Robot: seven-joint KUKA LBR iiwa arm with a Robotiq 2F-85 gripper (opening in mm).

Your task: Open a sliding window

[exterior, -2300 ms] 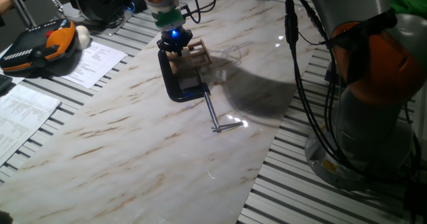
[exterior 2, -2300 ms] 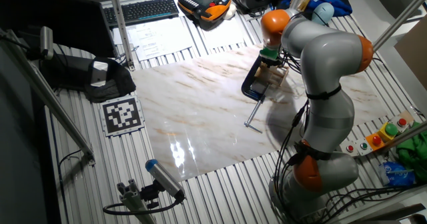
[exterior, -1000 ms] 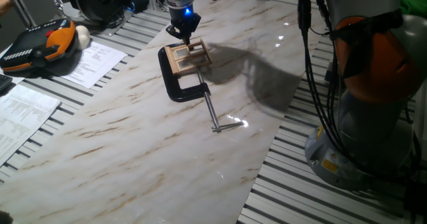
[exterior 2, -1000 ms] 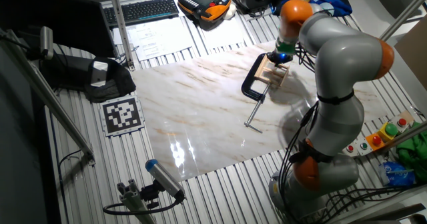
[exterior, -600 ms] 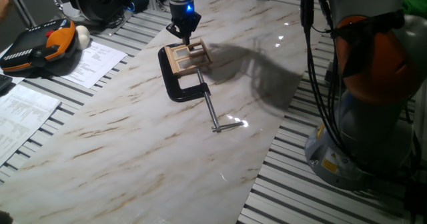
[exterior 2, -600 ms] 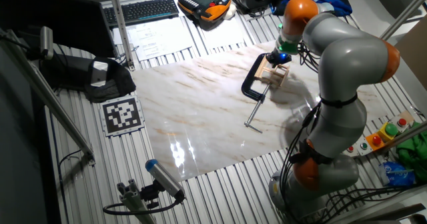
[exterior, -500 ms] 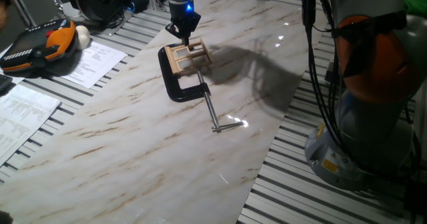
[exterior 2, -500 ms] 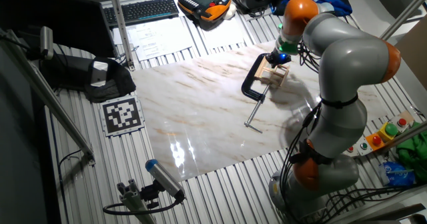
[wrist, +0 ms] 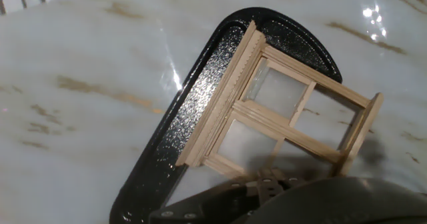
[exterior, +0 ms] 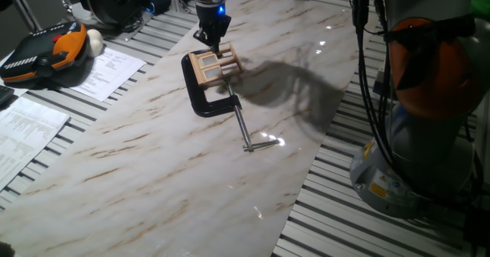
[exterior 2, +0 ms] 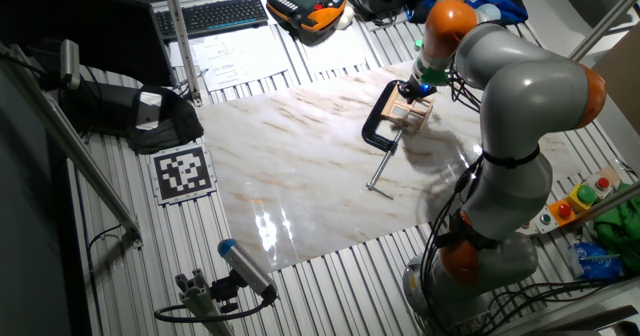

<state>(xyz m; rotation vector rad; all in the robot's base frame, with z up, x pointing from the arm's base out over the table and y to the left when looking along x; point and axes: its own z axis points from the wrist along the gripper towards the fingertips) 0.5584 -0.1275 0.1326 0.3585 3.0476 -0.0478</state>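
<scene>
The sliding window is a small light-wood frame with four panes, lying on the marble tabletop. A black C-clamp holds it along one side. My gripper hangs just above the window's far edge, fingers together and holding nothing. In the other fixed view the gripper is over the window. The hand view shows the window close below, against the clamp's black bar. My fingers are a dark mass at the bottom edge.
The clamp's screw rod sticks out toward the table's front. An orange-and-black teach pendant and papers lie at the left. The robot base stands at the right. A keyboard lies at the back.
The gripper has lifted off the window and moved to its far edge, uncovering the frame. Over the last second it has only shifted slightly. The window and clamp stay put.
</scene>
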